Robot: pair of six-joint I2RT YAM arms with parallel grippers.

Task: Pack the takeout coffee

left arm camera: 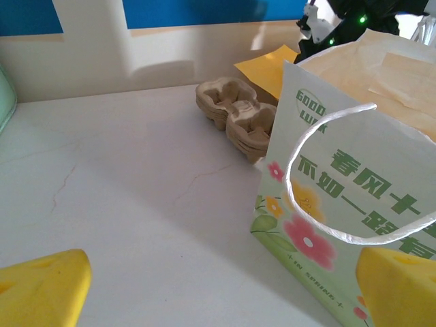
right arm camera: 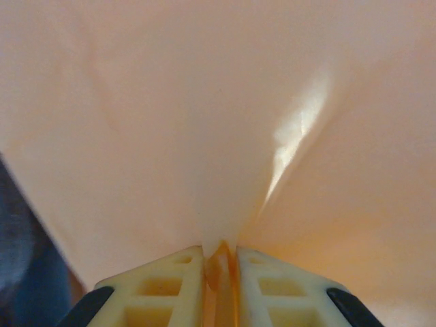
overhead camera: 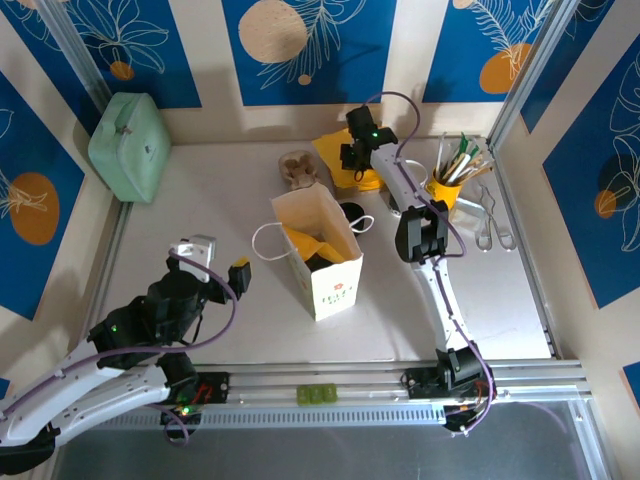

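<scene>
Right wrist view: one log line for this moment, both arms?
right fingers: shut on yellow paper sheet | left fingers: open, apart from paper bag | bag: upright, mouth open

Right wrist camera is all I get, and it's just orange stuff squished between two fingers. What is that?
Observer: A yellow paper sheet, far from the arms' bases. The right gripper is pinching it beside a pulp cup tray.
Operator: Where's the bag?
Observer: The paper bag stands open, nearer the bases than the sheet.
Operator: And my other hand?
Observer: The left gripper is open, left of the bag, holding nothing.
</scene>
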